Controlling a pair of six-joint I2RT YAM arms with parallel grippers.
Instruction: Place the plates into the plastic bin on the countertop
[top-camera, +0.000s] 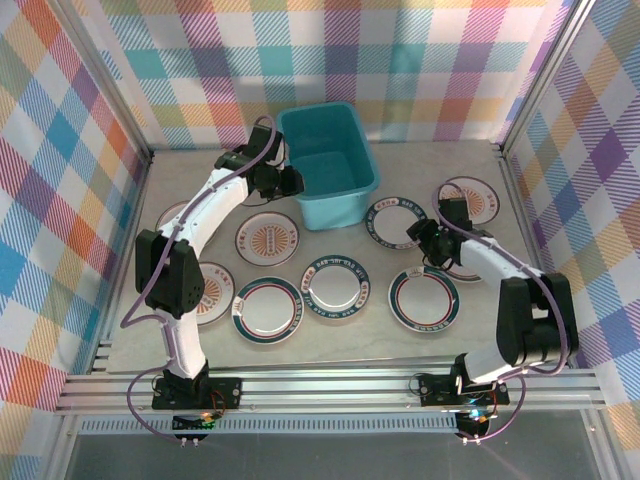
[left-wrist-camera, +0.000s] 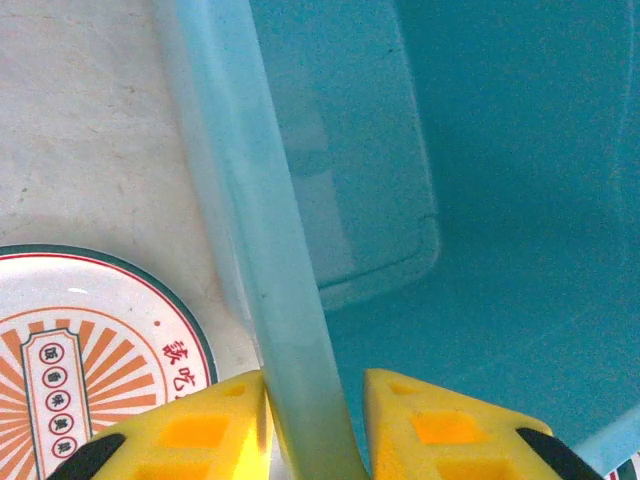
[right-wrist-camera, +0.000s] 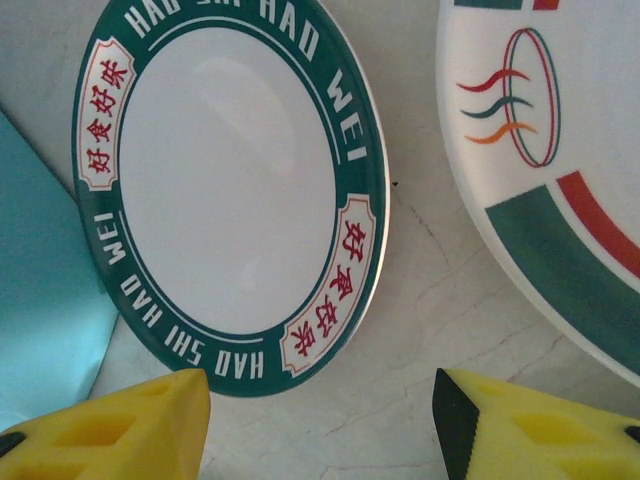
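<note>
The pale marbled tabletop (top-camera: 350, 345) looks smooth and hard, so anything on it will probably slide easily. At its far middle stands the plastic bin (top-camera: 338, 210), empty. It is likely light, with thin walls that flex a little, and its rolled rim is the natural place to hold it. The left jaws are already there, one yellow finger (left-wrist-camera: 200, 430) outside the near-left wall and the other inside, still part open around the rim. All the plates (top-camera: 267, 310) lie flat on the tabletop in front of and beside the bin, most apart from one another and several partly under the arms. They look stiff and glossy, so probably slippery, and they might chip if dropped. Each lies low, so only the lip offers a hold, with one finger worked beneath the edge. The right jaws hang released and wide over bare tabletop, between the green-rimmed plate (right-wrist-camera: 225, 180) and a plate with a wave motif (right-wrist-camera: 570, 150). A sunburst plate (left-wrist-camera: 90, 360) lies just beside the bin's wall.
</note>
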